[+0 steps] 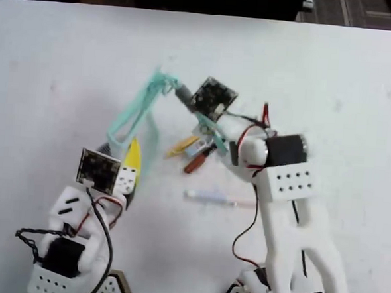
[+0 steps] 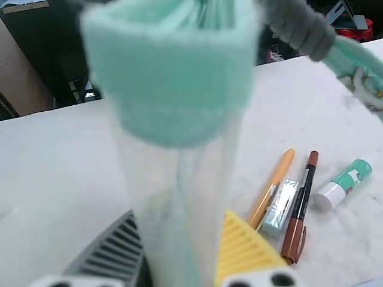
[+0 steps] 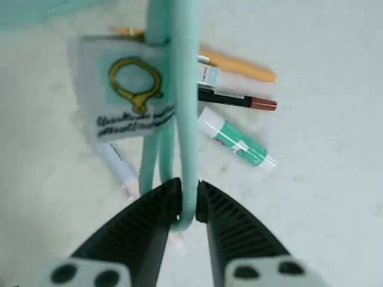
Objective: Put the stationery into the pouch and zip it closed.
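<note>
Pinching the mint strap (image 3: 179,89) of the pouch (image 1: 134,113), the right gripper (image 3: 188,190) has its black jaws drawn almost fully together on the bottom of the loop. A printed tag (image 3: 128,89) hangs from the strap just ahead of the fingers. The left gripper (image 2: 179,215) is closed on the pouch's other end, with the clear body squeezed between its grey finger (image 2: 114,254) and yellow finger (image 2: 245,248) and the mint end rising beyond them. The stationery lies on the white table (image 1: 55,58), outside the pouch, beyond the yellow finger of the left gripper and past the right gripper's tips. An orange pencil (image 2: 273,185), a small eraser (image 2: 280,206), a brown pen (image 2: 301,203) and a green-and-white glue stick (image 2: 344,184) lie close together. A white pen (image 1: 209,198) lies apart, near the right arm.
</note>
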